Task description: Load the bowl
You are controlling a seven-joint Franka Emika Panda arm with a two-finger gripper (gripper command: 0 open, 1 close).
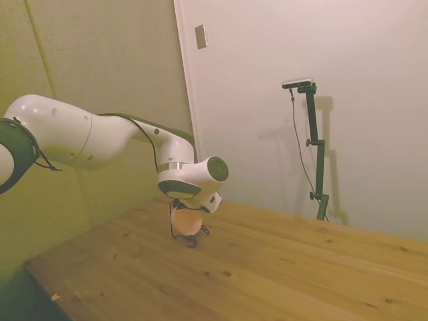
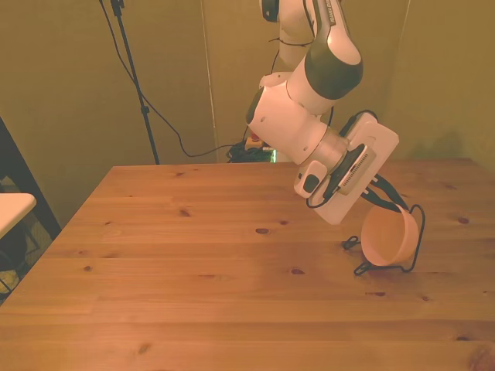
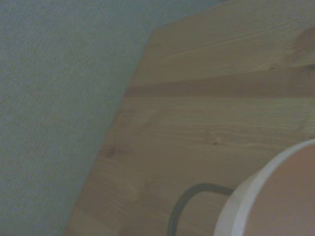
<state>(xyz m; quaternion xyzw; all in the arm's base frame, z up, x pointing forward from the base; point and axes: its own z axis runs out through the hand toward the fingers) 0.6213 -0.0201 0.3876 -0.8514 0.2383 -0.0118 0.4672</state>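
Note:
The pale pink-peach bowl point(image 2: 387, 236) stands on its edge in a thin black wire rack point(image 2: 418, 232) at the front view's right, its hollow facing the front view's left. My gripper point(image 2: 380, 199) is tilted down right at the bowl's upper rim, and its black fingertips are closed on it. From the side, the bowl point(image 1: 186, 219) sits in the rack point(image 1: 192, 239) just under the gripper point(image 1: 180, 203). In the wrist view, the bowl's pale rim point(image 3: 246, 196) and a curve of rack wire point(image 3: 178, 209) show close up.
The wooden table point(image 2: 193, 232) stretches wide across the front view's left and toward the camera. Walls stand close behind the table point(image 1: 301, 267) in the side view. A white surface edge point(image 2: 11, 207) pokes in at the front view's far left.

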